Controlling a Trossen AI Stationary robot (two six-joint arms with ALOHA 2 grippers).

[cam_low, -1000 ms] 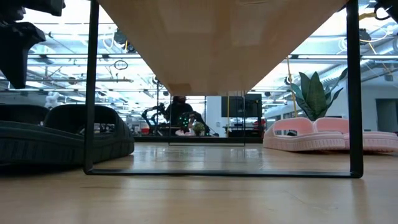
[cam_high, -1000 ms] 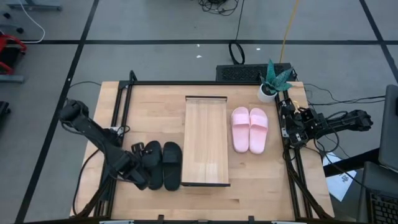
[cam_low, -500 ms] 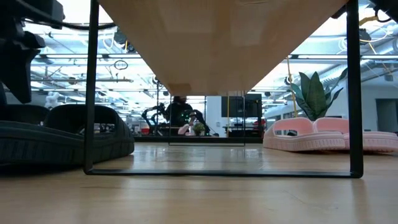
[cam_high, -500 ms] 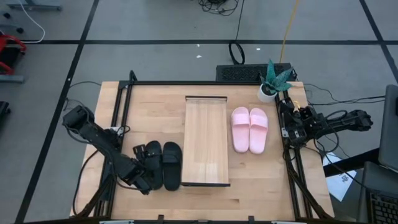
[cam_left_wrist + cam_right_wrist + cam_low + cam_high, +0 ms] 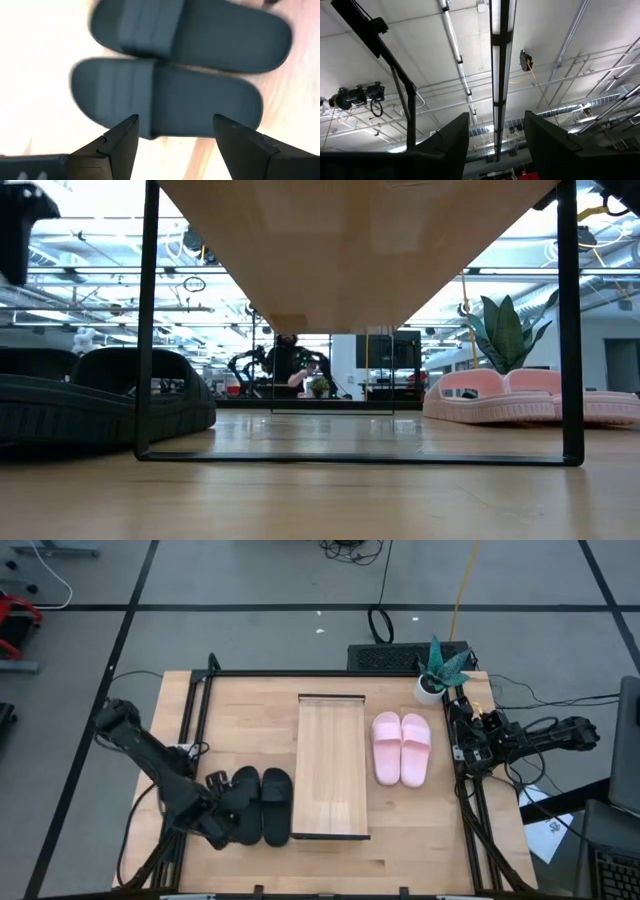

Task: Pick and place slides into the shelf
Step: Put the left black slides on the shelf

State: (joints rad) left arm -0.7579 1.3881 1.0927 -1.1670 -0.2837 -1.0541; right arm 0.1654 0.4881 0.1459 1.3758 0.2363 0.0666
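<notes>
Left hand (image 5: 172, 142) hangs part open, empty; we see the nearer black slide (image 5: 165, 102) just ahead, long axis crossing our fingers.

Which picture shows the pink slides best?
The high view: both pink slides lie whole, side by side, right of the shelf. The low view shows them only side-on, past the shelf's leg. Neither wrist view shows them.
</notes>
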